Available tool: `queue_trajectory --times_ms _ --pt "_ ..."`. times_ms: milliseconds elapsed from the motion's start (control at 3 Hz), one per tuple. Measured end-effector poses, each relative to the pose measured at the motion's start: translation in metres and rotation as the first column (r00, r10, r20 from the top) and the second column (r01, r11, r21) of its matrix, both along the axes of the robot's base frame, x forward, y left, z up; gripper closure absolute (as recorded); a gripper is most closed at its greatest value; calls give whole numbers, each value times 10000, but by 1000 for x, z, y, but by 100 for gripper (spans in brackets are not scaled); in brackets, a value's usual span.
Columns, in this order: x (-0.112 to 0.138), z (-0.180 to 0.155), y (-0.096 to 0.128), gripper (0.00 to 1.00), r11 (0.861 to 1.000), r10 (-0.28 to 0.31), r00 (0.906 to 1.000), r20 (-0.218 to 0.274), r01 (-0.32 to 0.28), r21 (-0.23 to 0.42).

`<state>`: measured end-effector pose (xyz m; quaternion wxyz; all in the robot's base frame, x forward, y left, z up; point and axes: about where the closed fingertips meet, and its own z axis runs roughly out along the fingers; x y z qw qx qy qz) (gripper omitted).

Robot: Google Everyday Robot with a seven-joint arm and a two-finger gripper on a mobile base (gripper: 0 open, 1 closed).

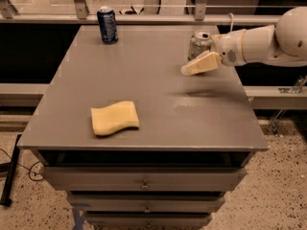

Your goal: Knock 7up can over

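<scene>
The 7up can (198,44), silver-grey with a pull-tab top, stands upright near the right edge of the grey table (153,114). My gripper (199,64) reaches in from the right on a white arm (268,42). Its cream finger (201,63) lies across the front of the can's lower half and hides it. The can and the finger look to be touching or nearly so.
A dark blue can (107,25) stands upright at the table's far left. A yellow sponge (115,117) lies at the front left. The table has drawers (144,180) below its front edge. A railing runs behind the table.
</scene>
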<state>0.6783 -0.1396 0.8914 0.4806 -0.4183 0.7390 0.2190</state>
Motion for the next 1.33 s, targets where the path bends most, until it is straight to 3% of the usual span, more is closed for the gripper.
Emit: queue_trajectory --times_ms 333,667,1000,1333 --pt "-23 11 46 0 9879 1282 9917 -22 -1275 883" --pt "-56 37 84 0 9542 2571 9662 215 -2573 1528" --pt "-80 50 102 0 9287 3281 9438 409 -3301 1687" --pt "-87 52 101 0 9214 3503 9344 647 -3562 1555"
